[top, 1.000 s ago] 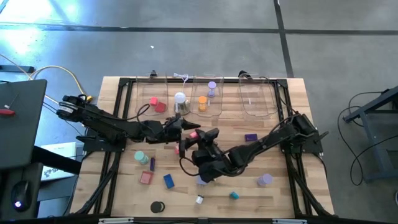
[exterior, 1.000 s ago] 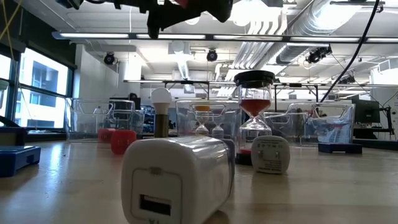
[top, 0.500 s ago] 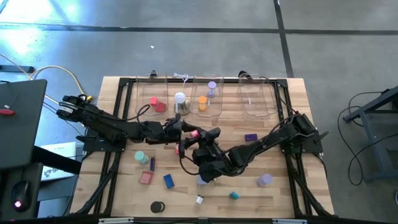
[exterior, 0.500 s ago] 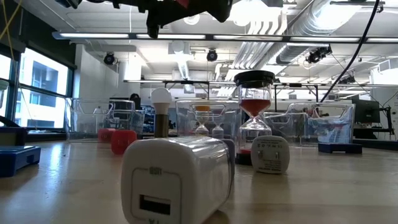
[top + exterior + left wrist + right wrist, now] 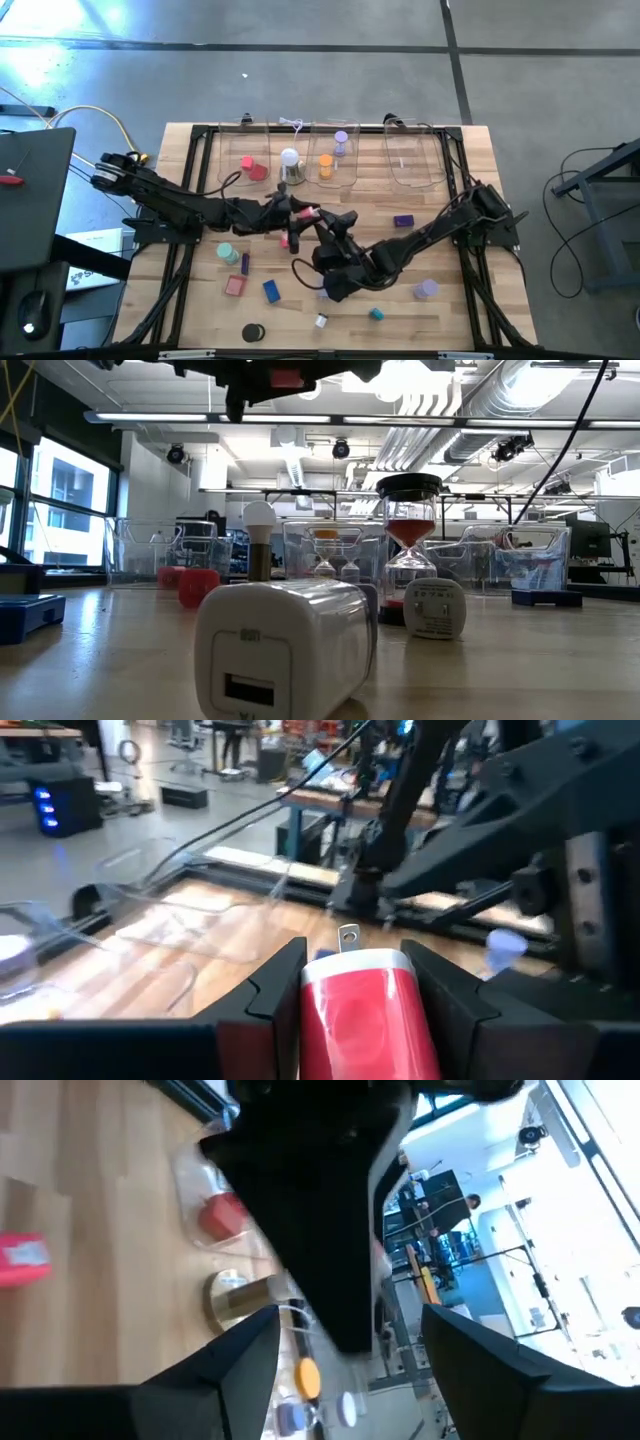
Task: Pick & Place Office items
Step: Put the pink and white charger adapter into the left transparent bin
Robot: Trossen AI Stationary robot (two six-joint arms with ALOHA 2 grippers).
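Observation:
High over the table's middle, my left gripper point(image 5: 297, 210) is shut on a red piece with a white end point(image 5: 365, 1015). The same red piece point(image 5: 287, 377) shows at the top of the low view. My right gripper point(image 5: 332, 222) faces it from the right and is open point(image 5: 348, 1325), its fingers apart from the piece. Several other office items lie flat on the wood: a teal cylinder point(image 5: 226, 252), a pink square point(image 5: 235, 285), a blue block point(image 5: 271, 291), a black disc point(image 5: 253, 332), a lilac cylinder point(image 5: 427, 290) and a purple block point(image 5: 403, 220). My left gripper pinches the red piece by its two opposite sides point(image 5: 312, 1010) between the two fingers point(image 5: 275, 985). The fingers lie level and come from the table's left. The piece is lifted clear of the table, its white end with a metal prong point(image 5: 348, 935) pointing away toward the right arm.
Three clear bins point(image 5: 412, 160) stand along the far edge; the left one holds red pieces point(image 5: 251, 168), the middle one an orange piece point(image 5: 326, 165). A white dome on a silvery base point(image 5: 290, 165) stands between them. A white charger point(image 5: 285, 645) and an hourglass point(image 5: 410, 550) stand near the front edge.
My left gripper has shut on the red piece and taken hold of it. My right gripper has opened, let go of it and drawn back a little toward the near right. The piece stays in the air over the table's middle.

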